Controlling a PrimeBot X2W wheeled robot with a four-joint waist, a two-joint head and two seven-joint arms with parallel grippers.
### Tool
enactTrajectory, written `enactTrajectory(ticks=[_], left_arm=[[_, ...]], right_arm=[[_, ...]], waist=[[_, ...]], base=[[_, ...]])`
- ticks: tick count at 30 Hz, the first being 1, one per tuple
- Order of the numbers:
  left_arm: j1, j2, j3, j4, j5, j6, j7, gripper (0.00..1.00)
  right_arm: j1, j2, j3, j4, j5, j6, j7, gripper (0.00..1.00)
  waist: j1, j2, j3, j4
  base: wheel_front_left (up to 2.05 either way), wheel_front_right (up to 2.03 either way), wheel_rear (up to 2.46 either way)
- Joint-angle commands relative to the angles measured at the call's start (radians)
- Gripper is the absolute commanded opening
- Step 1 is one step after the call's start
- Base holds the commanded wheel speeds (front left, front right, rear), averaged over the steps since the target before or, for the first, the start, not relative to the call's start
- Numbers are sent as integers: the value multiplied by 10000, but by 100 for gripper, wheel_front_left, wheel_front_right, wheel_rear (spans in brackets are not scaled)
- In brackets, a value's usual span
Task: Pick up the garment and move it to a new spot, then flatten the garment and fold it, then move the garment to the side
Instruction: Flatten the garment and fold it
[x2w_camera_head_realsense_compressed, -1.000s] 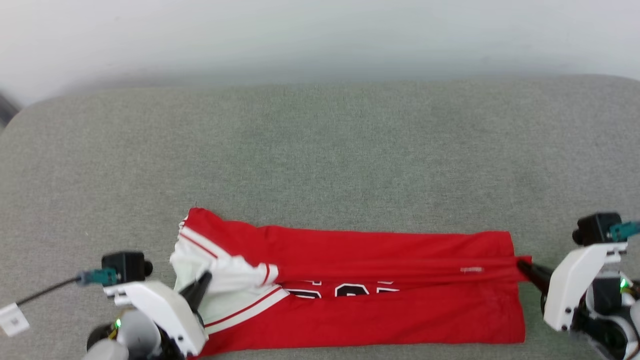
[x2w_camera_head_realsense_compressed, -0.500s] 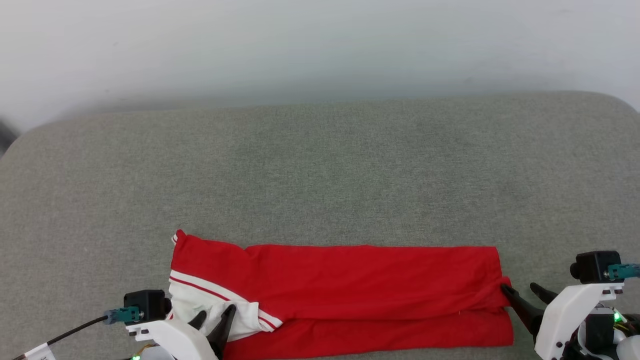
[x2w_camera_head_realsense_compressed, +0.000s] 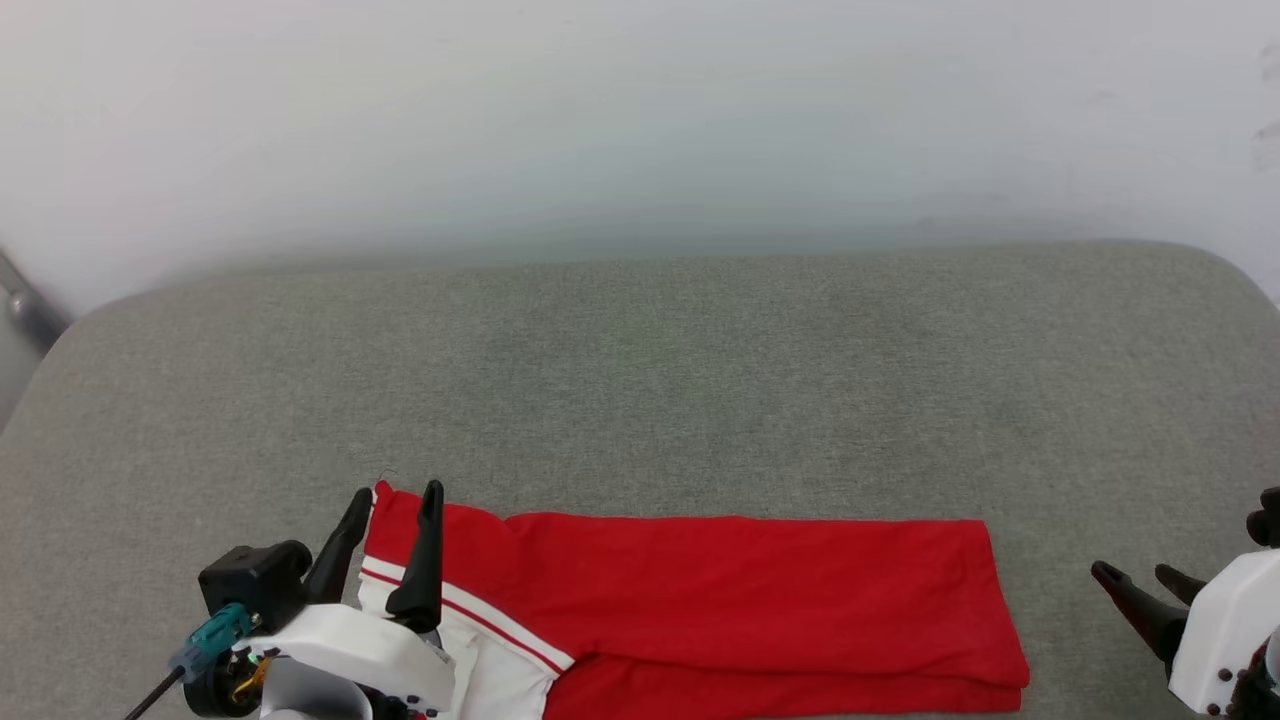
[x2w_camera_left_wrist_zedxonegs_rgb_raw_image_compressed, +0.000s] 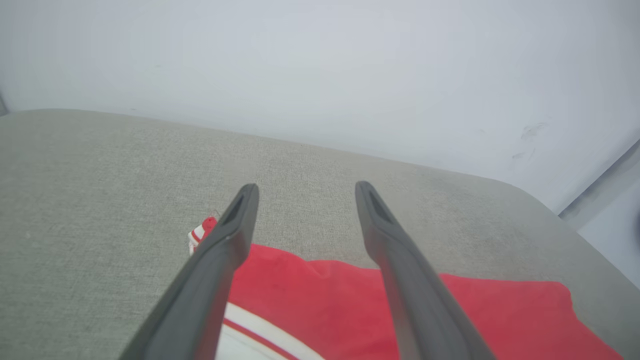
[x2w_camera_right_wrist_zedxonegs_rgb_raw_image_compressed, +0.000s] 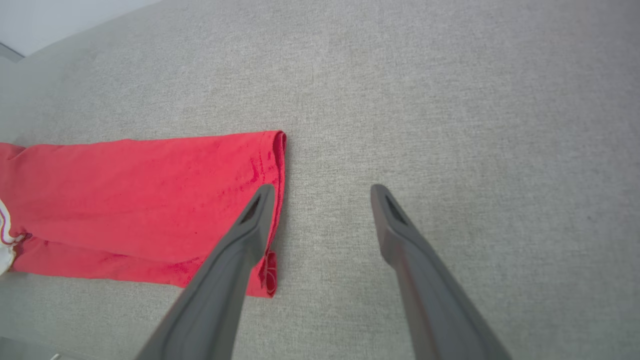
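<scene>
While the folded red soft-fabric jersey (x2w_camera_head_realsense_compressed: 740, 590) lies bottom centre, the left gripper (x2w_camera_head_realsense_compressed: 398, 491) and right gripper (x2w_camera_head_realsense_compressed: 1132, 571) — lower corners — gape empty.

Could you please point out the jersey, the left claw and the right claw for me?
jersey (x2w_camera_head_realsense_compressed: 740, 590), head view, on the middle of its red top layer.
left claw (x2w_camera_head_realsense_compressed: 398, 490), head view, midway between its open fingertips.
right claw (x2w_camera_head_realsense_compressed: 1132, 571), head view, midway between its open fingertips.
</scene>
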Motion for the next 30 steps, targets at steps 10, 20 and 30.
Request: enactTrajectory(ticks=[10,20,30], left_arm=[[-319,-123,145,-952,1675,445,-962,100],[-465,-446,78,-1228,2219,389,-1019,100],[-496,-501,27,-974,2389,218,-1030,100]], right_arm=[[22,653,-710,32,-371,-4,1980,100],[-597,1078,-352,1140,-181,-4,2271,100],[-966,1024,384,2207,481,-2,2431,0]], waist=[[1,0,604,868],[1,0,1441,1479],[1,0,1340,1506]], base=[[0,0,0],[0,0,0],[0,0,0]])
